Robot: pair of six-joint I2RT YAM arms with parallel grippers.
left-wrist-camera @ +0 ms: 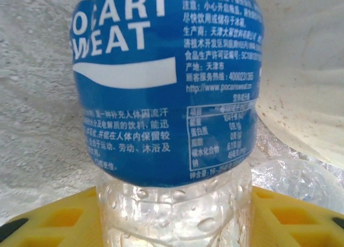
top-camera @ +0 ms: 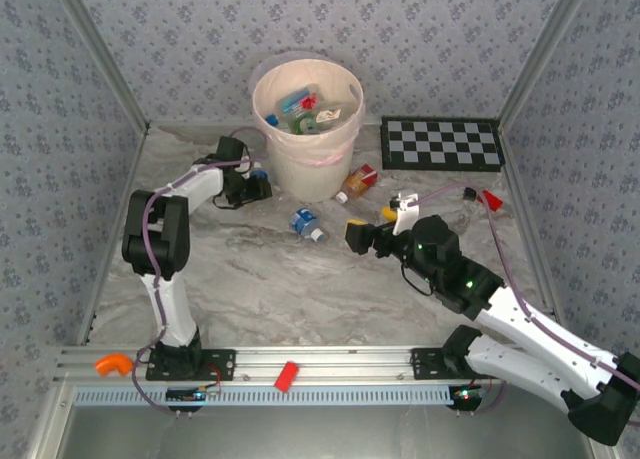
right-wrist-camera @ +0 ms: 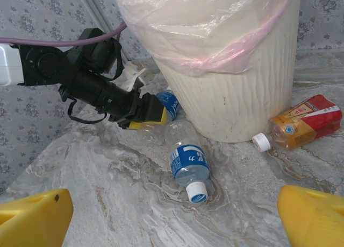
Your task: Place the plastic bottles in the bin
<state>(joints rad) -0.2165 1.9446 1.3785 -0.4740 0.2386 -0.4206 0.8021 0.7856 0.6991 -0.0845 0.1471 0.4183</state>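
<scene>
left gripper (top-camera: 258,184): mine, clamped on the Pocari bottle (left-wrist-camera: 166,96), low at the left side of the bin (top-camera: 305,169), just beside its wall
Pocari bottle: clear, blue label; my yellow fingers (left-wrist-camera: 48,220) pinch the bare plastic below the label
right gripper (top-camera: 372,221): jaws wide, nothing in them, in front of the bin and to its right
blue-label bottle (right-wrist-camera: 189,163): lying on the table in front of the bin, white cap pointing away from it, clear of both grippers
orange bottle (right-wrist-camera: 306,120): on its side at the bin's right foot, cap end near the wall
binned bottles (top-camera: 305,109): several inside the bin
checkerboard (top-camera: 442,144): flat, right of the bin
</scene>
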